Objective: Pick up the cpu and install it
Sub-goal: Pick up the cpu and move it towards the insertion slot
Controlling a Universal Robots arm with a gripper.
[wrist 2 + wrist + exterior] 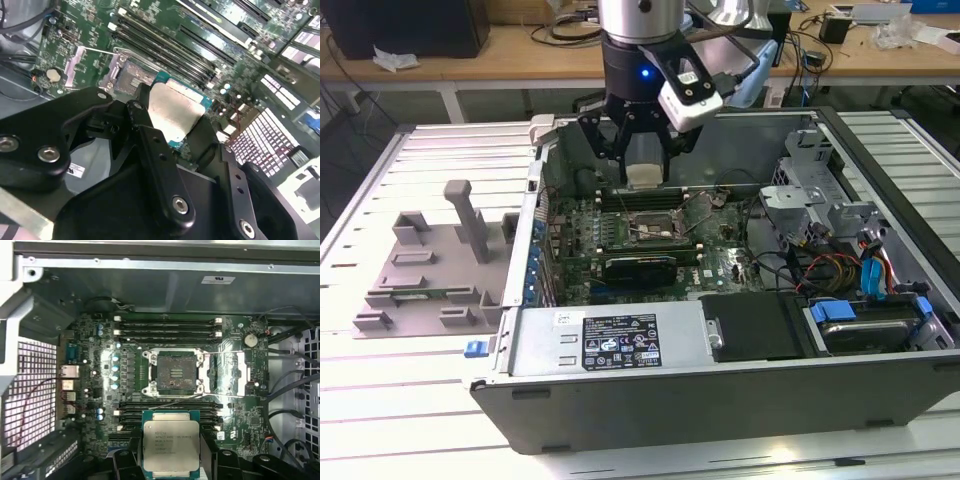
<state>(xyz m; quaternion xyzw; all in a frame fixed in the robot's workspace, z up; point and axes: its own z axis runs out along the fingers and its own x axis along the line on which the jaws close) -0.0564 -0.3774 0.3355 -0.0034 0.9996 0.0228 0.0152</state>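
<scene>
On the slatted counter we see an open computer case. The end effector grips the cpu by two opposite edges. The cpu hangs above the motherboard, near the empty socket.

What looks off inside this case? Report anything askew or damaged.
Nothing stands out. The cpu sits flat and square between the jaws, held above the motherboard. The socket lies open and bare, its retention frame swung aside, with no damage that shows.
</scene>
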